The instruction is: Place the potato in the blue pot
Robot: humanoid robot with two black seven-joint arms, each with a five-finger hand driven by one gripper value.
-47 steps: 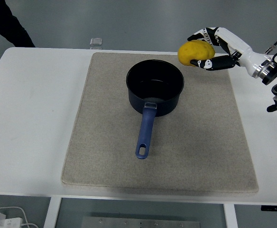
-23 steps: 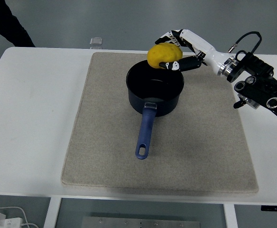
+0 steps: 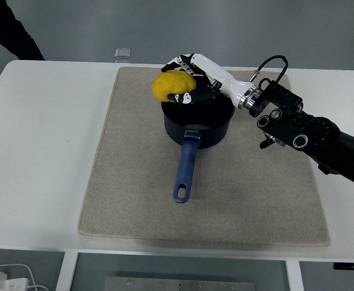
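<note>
A dark blue pot (image 3: 200,120) with a long blue handle (image 3: 184,168) stands on a beige mat (image 3: 134,176), handle pointing toward the near edge. My right hand (image 3: 186,79) comes in from the right and is shut on a yellow potato (image 3: 171,85). It holds the potato in the air over the pot's far left rim. The left arm is out of view.
A small clear box (image 3: 123,54) sits at the table's far edge beyond the mat. A person's dark sleeve (image 3: 7,27) shows at the top left. White cables (image 3: 7,276) lie below the table's near left edge.
My right hand has carried the potato leftward, from beyond the pot's right side to above its far left rim. The arm now reaches further over the mat.
</note>
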